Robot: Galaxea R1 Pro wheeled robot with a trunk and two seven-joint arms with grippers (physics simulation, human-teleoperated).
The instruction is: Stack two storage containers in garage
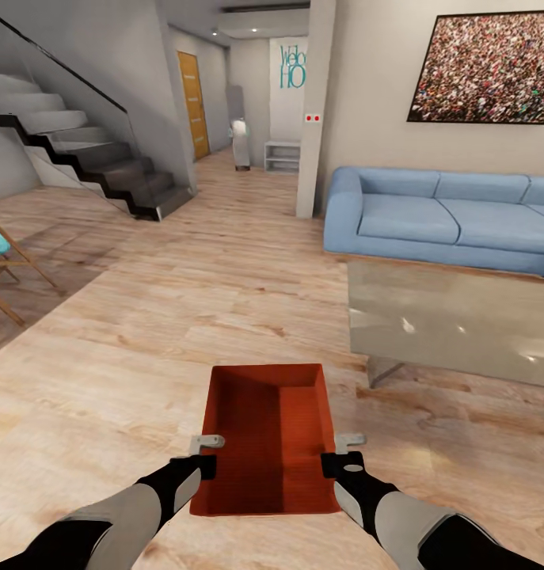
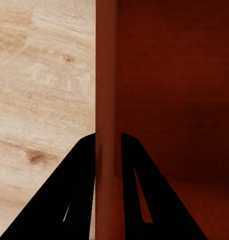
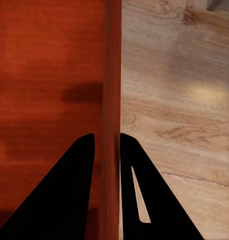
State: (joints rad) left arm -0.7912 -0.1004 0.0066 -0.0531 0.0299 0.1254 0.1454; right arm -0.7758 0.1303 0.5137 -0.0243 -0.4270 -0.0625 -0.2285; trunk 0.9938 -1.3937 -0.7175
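One orange-red storage container (image 1: 272, 435) is held low in front of me over the light wood planks of the living room. My left gripper (image 1: 203, 464) is shut on its left wall and my right gripper (image 1: 336, 461) is shut on its right wall. In the left wrist view the left gripper (image 2: 107, 150) straddles the thin wall of the container (image 2: 169, 100), one dark finger on each side. The right wrist view shows the right gripper (image 3: 108, 147) pinching the opposite wall of the container (image 3: 49, 75) the same way. The tray is empty.
A glass coffee table (image 1: 454, 317) stands close on the right, with a blue sofa (image 1: 446, 214) behind it. A white pillar (image 1: 311, 111) rises ahead. A staircase (image 1: 89, 158) climbs at the left, a wooden chair (image 1: 2, 261) sits at the left edge, and an orange door (image 1: 192, 103) lies down the hallway.
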